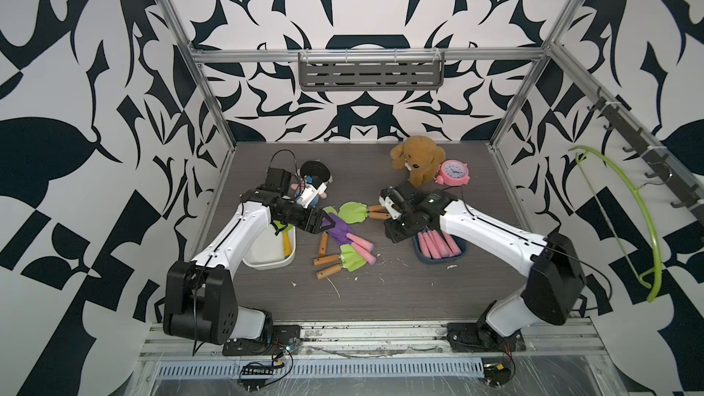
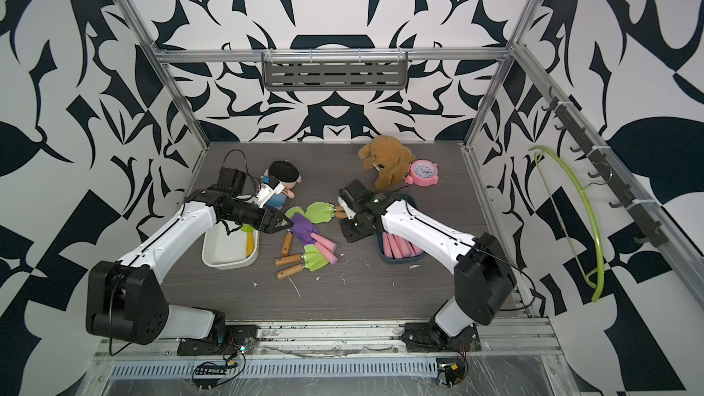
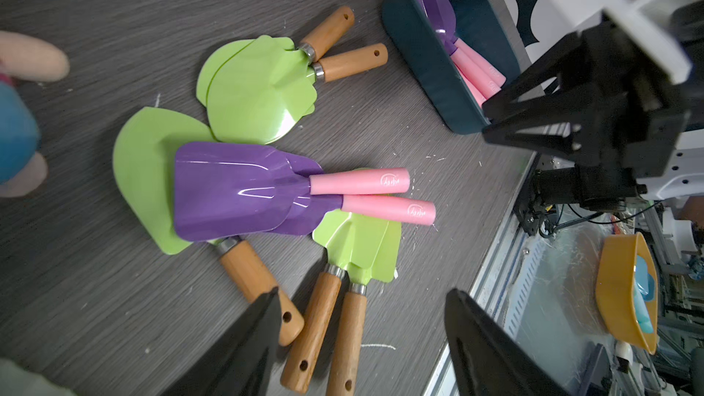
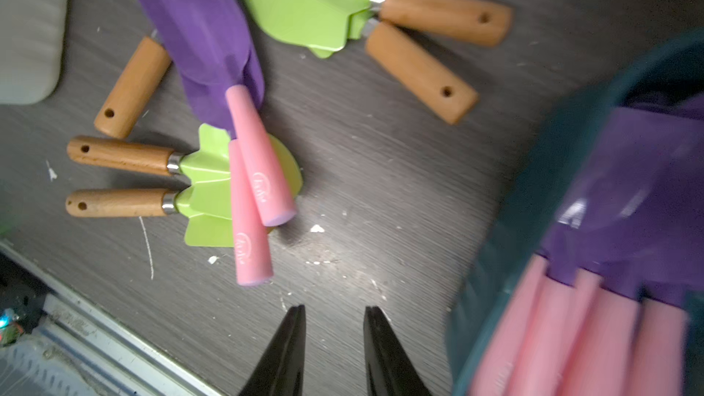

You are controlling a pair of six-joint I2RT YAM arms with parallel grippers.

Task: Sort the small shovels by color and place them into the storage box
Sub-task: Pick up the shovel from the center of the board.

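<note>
I work in a robot lab test cell: beyond my jaws stand an aluminium frame (image 1: 365,56) and black-and-white patterned panels (image 1: 365,5), beneath them lies a grey wood-grain tabletop (image 1: 381,299), and behind them my arms (image 1: 236,230) bolt onto a metal rail (image 1: 373,328) with loose wires (image 1: 284,356).

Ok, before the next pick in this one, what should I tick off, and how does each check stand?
1. The left hand is open and empty: ok.
2. The right hand is empty, jaws a little apart: ok.
3. The two purple shovels lie topmost, nothing on them: ok.
4. The dark blue box shows only purple blades and pink handles: ok.
5. The white box holds only green: cannot tell; the left arm hides part of it.
6. All shovels boxed: not ok; the green shovels lie loose too.
</note>
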